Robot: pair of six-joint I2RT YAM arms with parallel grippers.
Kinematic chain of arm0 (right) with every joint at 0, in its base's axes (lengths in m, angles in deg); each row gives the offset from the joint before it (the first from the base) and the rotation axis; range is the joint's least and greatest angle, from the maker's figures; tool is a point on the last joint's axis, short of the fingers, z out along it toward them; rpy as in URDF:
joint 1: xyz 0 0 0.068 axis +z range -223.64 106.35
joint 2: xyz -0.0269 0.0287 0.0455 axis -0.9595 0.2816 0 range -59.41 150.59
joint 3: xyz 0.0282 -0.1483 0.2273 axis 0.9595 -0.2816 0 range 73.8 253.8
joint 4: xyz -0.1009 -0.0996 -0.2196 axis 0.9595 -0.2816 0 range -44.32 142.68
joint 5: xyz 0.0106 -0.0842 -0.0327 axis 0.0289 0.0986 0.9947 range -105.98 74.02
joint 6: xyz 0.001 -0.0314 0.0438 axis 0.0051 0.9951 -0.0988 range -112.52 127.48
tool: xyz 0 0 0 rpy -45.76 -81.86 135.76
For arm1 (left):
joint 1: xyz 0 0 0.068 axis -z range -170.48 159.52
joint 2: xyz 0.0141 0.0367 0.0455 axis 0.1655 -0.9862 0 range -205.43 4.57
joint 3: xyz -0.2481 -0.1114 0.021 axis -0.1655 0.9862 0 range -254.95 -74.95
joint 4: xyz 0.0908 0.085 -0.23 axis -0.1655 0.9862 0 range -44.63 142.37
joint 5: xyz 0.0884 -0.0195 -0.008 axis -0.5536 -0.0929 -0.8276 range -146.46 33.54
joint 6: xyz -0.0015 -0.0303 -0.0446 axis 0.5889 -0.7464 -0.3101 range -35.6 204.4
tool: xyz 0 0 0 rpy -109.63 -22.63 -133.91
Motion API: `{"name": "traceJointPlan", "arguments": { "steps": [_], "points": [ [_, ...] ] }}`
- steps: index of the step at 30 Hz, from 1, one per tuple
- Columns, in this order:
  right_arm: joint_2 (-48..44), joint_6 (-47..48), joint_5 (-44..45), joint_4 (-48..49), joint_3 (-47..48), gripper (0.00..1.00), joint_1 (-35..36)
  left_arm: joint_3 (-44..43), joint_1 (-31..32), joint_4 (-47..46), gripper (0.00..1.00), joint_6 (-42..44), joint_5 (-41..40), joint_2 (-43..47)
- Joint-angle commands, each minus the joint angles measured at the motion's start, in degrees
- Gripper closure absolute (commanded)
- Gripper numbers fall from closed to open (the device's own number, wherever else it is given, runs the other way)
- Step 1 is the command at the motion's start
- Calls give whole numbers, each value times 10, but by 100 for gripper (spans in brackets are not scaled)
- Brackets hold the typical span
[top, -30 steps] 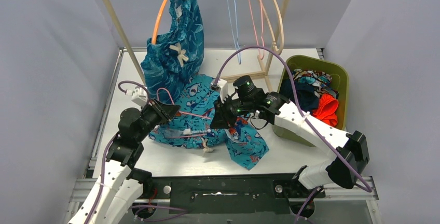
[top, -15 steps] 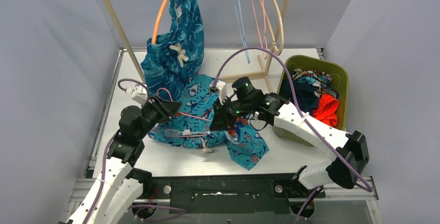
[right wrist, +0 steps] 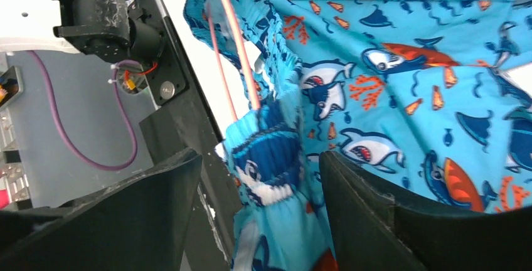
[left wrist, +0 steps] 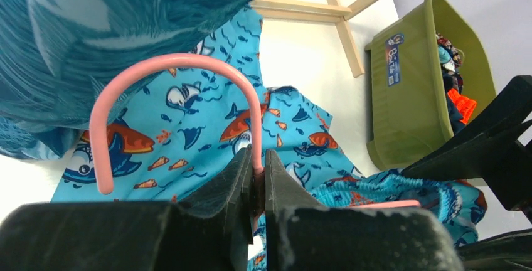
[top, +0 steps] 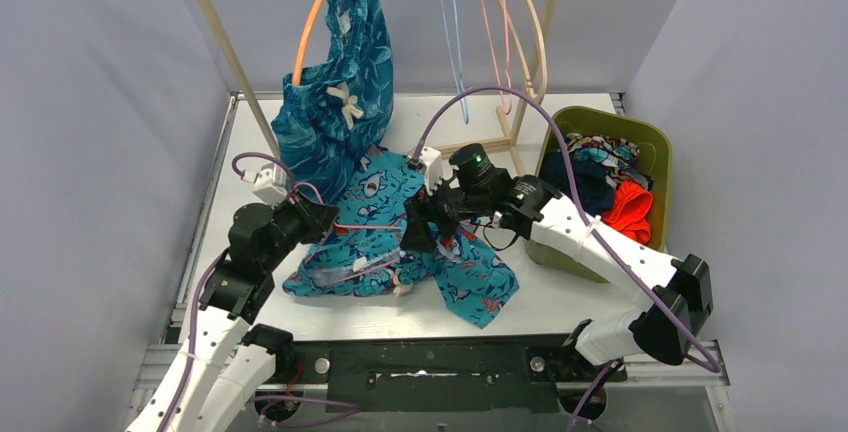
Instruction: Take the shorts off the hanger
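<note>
1. Left gripper (top: 322, 220), overhead view: its jaws are visible to the right of its own wrist. It sits at the left edge of the turquoise cartoon-print shorts (top: 470, 277), which lie crumpled on the table (top: 560, 302). The right gripper (top: 413, 235) is over the same pair, near the left one and facing it. Beyond the left gripper, the teal leaf-print shorts (top: 345, 82) hang from an orange hanger (top: 308, 32) on the wooden rack (top: 225, 42). Beyond the right forearm, a green bin (top: 652, 142) holds an orange-red pair (top: 630, 210) and a navy pair (top: 590, 192).
2. Left wrist view: jaws are pressed together on the wire of a pink hanger (left wrist: 169, 64), just below its hook. The hook arches up and to the left of the fingertips. Cartoon-print fabric spreads beyond them, with leaf-print fabric above.
3. Right wrist view: fingers (right wrist: 376, 214) are spread wide, pinching nothing. The gathered waistband (right wrist: 263, 152) of the cartoon-print pair sits in the gap; contact cannot be told. Pink hanger wires run away from the gap.
</note>
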Motion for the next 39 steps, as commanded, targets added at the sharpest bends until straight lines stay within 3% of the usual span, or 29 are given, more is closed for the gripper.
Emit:
{"name": "traceJointPlan", "arguments": {
  "steps": [1,10,13,17,19,23,29,33,36,39],
  "points": [
    [-34,-12,47,3,35,27,5,-70,-1,24,100,40,-18,14],
    [-17,-25,107,6,52,26,26,-75,0,42,100,52,-14,17],
    [-10,-25,115,15,62,35,30,-79,0,54,100,56,-13,10],
    [-8,-21,98,26,60,57,31,-80,0,56,100,55,-12,13],
    [-4,-21,93,20,59,61,30,-79,0,59,100,54,-17,16],
    [6,-20,92,1,63,49,31,-89,0,71,100,52,-32,18],
    [23,-19,72,4,65,46,36,-88,0,72,100,53,-29,14],
    [31,-14,85,-9,80,62,40,-89,0,73,100,50,-26,12],
    [21,-13,105,-2,76,79,40,-87,0,72,100,51,-31,15],
    [10,-15,131,1,70,84,39,-84,1,73,100,56,-35,15]
  ]
}}
